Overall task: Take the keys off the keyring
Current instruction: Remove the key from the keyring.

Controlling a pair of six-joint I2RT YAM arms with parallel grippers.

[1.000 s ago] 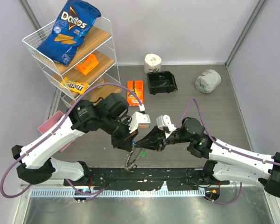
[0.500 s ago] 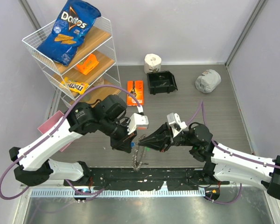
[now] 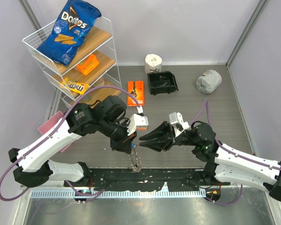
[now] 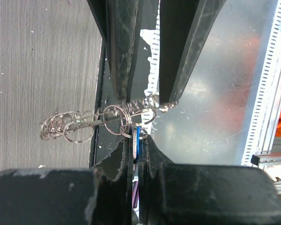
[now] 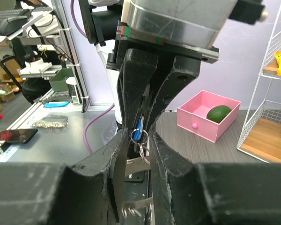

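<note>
My left gripper (image 3: 131, 144) is shut on a blue-headed key (image 4: 136, 135) and holds it above the table's front edge. The keyring (image 3: 135, 161), a silver loop fringed with small rings, hangs from that key; in the left wrist view it stretches leftwards (image 4: 68, 126). My right gripper (image 3: 140, 140) is open, its fingers (image 4: 124, 70) spread either side of the rings just beyond the left fingertips. In the right wrist view the blue key (image 5: 138, 127) and small rings (image 5: 142, 151) sit in the gap of my right gripper (image 5: 139, 138). No other keys show clearly.
A wire shelf (image 3: 107, 35) with snack bags stands at the back left. An orange packet (image 3: 136, 91), a black bin (image 3: 162, 82), a paper roll (image 3: 153, 61) and a grey bundle (image 3: 208, 81) lie farther back. A pink box (image 5: 207, 115) holds a green object.
My right gripper was shut at the ring and has opened, drawing back a little to the right. The keyring has swung and now hangs lower under the left gripper.
</note>
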